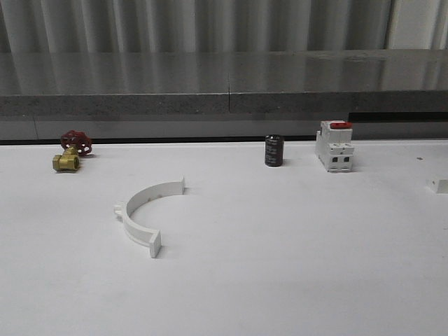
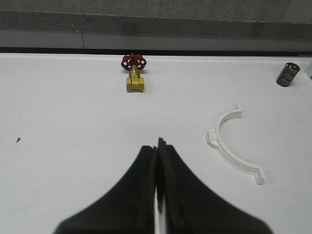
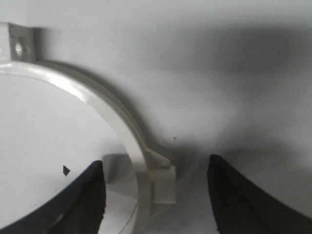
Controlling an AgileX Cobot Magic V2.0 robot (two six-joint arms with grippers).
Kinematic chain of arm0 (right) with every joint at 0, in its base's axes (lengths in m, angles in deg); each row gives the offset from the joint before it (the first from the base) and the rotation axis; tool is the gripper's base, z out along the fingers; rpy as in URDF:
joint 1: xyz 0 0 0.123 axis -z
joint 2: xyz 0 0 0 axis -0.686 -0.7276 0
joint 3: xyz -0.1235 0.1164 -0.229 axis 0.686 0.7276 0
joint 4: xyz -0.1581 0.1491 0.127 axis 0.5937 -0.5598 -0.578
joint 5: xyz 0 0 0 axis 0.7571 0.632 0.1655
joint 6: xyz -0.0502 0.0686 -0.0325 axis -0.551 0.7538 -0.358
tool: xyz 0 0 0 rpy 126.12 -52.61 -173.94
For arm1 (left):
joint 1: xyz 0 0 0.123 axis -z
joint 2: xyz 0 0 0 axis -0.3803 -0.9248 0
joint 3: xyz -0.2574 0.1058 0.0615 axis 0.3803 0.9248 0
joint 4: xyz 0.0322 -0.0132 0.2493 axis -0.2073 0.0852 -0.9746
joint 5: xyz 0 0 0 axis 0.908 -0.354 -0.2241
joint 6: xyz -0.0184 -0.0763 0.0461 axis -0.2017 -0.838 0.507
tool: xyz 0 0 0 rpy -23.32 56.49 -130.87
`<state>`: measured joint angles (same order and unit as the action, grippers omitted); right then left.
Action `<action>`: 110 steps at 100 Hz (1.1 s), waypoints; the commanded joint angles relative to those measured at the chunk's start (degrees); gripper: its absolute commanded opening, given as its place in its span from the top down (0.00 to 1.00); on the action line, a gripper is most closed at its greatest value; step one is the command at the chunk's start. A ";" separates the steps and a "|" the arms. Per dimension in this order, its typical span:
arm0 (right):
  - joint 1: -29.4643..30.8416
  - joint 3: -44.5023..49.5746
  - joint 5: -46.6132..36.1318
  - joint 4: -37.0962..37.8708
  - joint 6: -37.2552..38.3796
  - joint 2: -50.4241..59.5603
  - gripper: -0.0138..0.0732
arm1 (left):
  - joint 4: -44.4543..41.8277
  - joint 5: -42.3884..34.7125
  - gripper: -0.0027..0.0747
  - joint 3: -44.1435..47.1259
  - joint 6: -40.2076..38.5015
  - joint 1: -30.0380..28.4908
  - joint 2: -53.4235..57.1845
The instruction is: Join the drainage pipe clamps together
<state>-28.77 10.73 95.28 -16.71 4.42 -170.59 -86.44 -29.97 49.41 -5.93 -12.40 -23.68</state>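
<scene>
Item 1: a white half-ring clamp (image 1: 143,213) is laid flat on the white table (image 1: 294,266), left of centre, with its open side turned to the right and a flat tab at each end.

Item 2: a second white half-ring (image 3: 105,114) is seen close up from the right wrist, also lying on the table, 1 holed tab at its far end. A small piece of white plastic (image 1: 439,185) is noted at the table's right edge.

Item 3: the left gripper (image 2: 158,151) is held closed, fingers pressed together with nothing between them, near and to the left of the first clamp.

Item 4: the right gripper (image 3: 156,168) is held open, its 2 fingers (image 3: 78,200) straddling the second half-ring without touching it.

Far row, left to right: a brass valve with a red handwheel (image 1: 70,152), a small black cylinder (image 1: 274,151), a white breaker block with a red switch (image 1: 334,146).
</scene>
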 commanded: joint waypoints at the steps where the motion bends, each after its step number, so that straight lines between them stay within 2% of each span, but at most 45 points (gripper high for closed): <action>1: 0.45 -1.61 -0.52 -0.33 -0.49 2.43 0.41 | 0.65 -4.35 0.99 -1.54 0.00 -0.18 -0.13; 20: 0.46 -1.61 0.06 -1.10 -0.44 2.43 0.68 | 0.65 -4.35 0.99 -1.54 0.00 -0.18 -0.13; 34: 0.46 -1.61 0.25 -1.40 -0.44 2.43 0.79 | 0.65 -4.35 0.99 -1.54 0.00 -0.18 -0.13; 60: 0.50 -1.61 0.19 -2.47 -0.44 2.50 0.80 | 0.65 -4.35 0.99 -1.54 0.00 -0.18 -0.13; 74: -1.38 -1.61 0.78 -4.83 0.63 4.51 0.80 | 0.65 -4.35 0.99 -1.54 0.00 -0.18 -0.13; 90: -7.39 -1.61 1.69 -4.18 11.52 9.41 0.80 | 0.65 -4.35 0.99 -1.54 0.00 -0.18 -0.13; 102: -14.64 -1.61 4.12 -0.98 18.57 12.70 0.80 | 0.65 -4.35 0.99 -1.54 0.00 -0.18 -0.13; 110: -20.45 -1.61 4.96 2.48 27.11 13.44 0.80 | 0.65 -4.35 0.99 -1.54 0.00 -0.18 -0.13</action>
<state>-44.83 10.73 99.63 -17.31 23.73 -160.73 -86.44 -29.97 49.41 -5.93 -12.40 -23.68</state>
